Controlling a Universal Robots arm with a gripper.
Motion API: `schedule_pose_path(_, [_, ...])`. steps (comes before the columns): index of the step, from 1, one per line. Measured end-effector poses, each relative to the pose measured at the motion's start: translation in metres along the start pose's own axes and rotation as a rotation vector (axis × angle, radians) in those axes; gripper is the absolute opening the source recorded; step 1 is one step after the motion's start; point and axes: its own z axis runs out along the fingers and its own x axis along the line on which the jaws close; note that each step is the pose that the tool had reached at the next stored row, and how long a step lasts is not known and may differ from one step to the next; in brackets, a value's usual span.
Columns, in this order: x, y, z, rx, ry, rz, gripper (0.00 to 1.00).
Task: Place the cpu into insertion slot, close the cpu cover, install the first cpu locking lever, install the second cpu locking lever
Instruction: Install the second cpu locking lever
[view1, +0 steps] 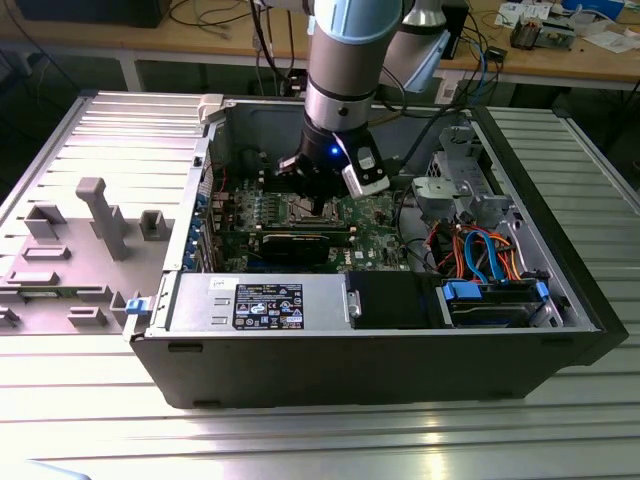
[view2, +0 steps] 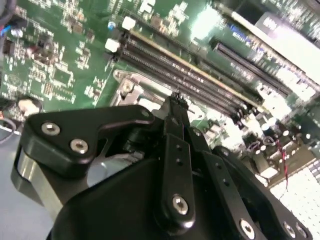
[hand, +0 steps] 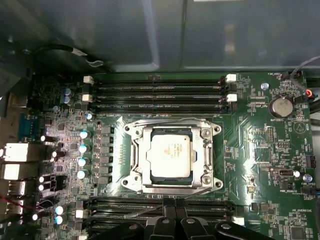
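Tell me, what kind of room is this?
Probably a robotics lab or workshop: an opened computer case lies on a metal table, a robot arm reaches inside, and cluttered benches stand behind.

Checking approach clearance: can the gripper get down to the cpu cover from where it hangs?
Probably yes. The gripper hangs just above the board beside the cpu cover, which lies flat over the cpu, and nothing stands between them.

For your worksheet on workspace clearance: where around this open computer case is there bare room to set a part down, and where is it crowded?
Free: the ribbed metal table in front of the case, and its strip at the exterior view's right. Crowded: the motherboard around the cpu, hemmed by memory slots, and the cable bundle.
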Motion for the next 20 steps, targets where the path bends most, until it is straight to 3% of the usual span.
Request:
schedule_pose_path(3, [0.0181, -0.0005, 0.0032, -0.0043, 0.0002, 0.000, 0.11])
schedule_pose_path(6, [0.0290, -0.0015, 0.0091, -0.0087, 0.0004, -0.002, 0.11])
schedule_pose_path(8, [0.0312, -0.0021, 0.0113, -0.0125, 0.0005, -0.004, 0.11])
schedule_pose_path(10, [0.0318, -0.0036, 0.0141, -0.0225, 0.0015, -0.013, 0.11])
schedule_pose_path(14, [0.0328, -0.0066, 0.0183, -0.0282, 0.0036, -0.030, 0.11])
schedule_pose_path(20, [0.0340, -0.0077, 0.0234, -0.0541, 0.0031, -0.033, 0.11])
